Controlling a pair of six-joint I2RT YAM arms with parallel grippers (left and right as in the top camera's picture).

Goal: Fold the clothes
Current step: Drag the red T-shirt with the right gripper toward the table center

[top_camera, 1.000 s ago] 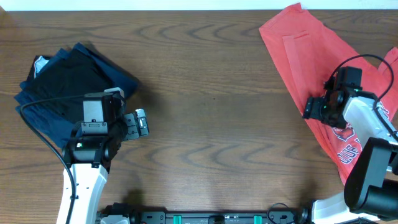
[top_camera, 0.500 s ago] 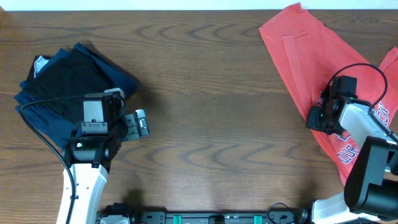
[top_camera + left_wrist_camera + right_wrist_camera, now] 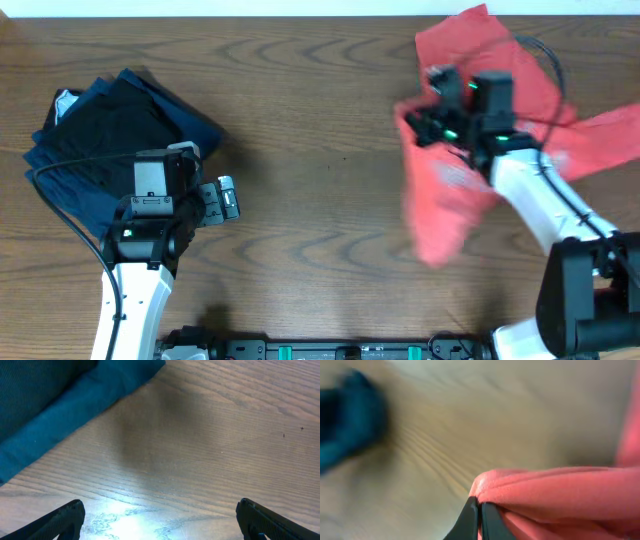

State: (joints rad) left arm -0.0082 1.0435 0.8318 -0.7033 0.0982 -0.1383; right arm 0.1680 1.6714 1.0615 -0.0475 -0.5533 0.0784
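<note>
Pinching one coral T-shirt [image 3: 445, 200], right claw [image 3: 479, 510].

Item: right hand [image 3: 479, 508]. I see two black fingers [image 3: 465, 524] pressed together at the bottom edge, no gap between them.
Item: shirt [image 3: 560, 491], coral red. A rounded fold is pinched at the fingertips, and bunched cloth runs off to the right.
Item: desk [image 3: 495, 415], pale wood grain, blurred, lying behind the cloth.
Item: dark blue shape [image 3: 345, 425], upper left, on the desk. It is too blurred for me to identify.
</note>
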